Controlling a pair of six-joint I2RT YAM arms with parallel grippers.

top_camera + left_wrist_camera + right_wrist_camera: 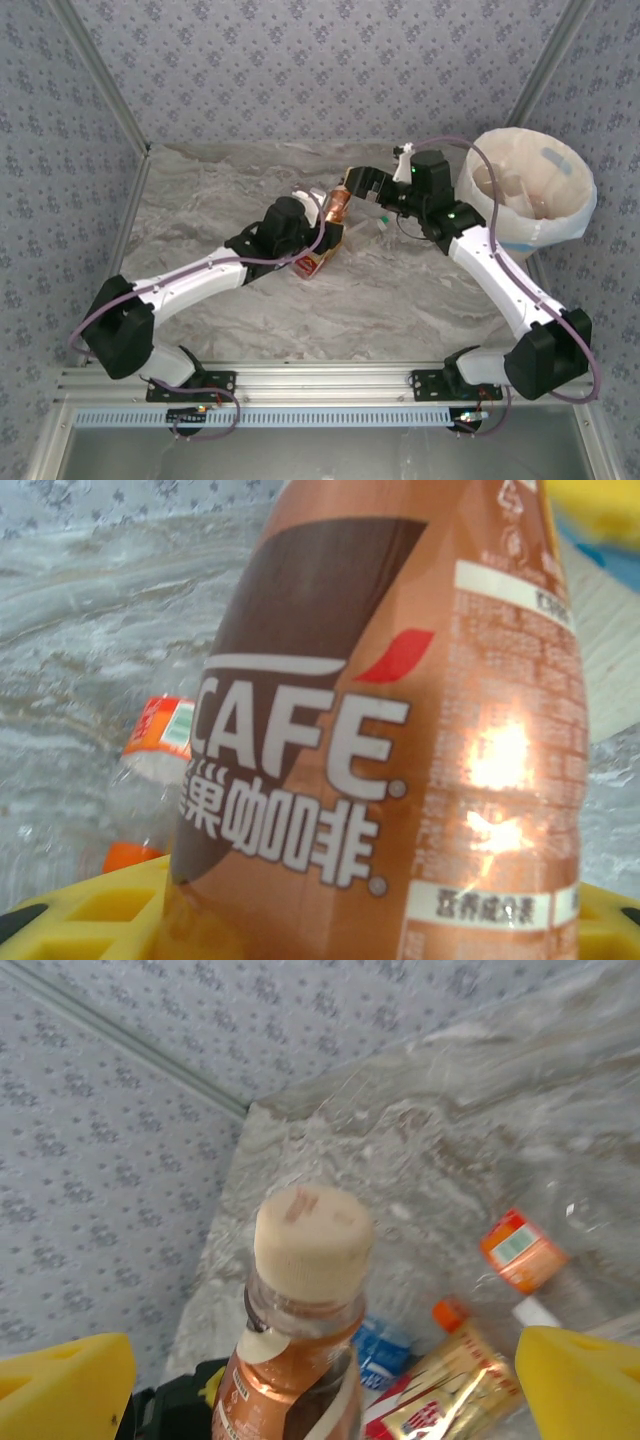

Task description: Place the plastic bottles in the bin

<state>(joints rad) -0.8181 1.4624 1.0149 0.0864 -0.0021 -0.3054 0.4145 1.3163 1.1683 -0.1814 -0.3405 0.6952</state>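
Gleaming copper-brown, the cream-capped coffee bottle [400, 730] sits clamped in the left hand [330, 218]; right hand [365, 186] apart.

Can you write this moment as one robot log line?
left gripper: shut on coffee bottle | right gripper: open at its cap | bin: far right

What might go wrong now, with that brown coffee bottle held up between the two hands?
1. The right hand stands open around the cap of the coffee bottle; if the left hand lets go before it closes, the bottle may fall.
2. A grip on the cap alone might let it swing or slip on the way to the bin.
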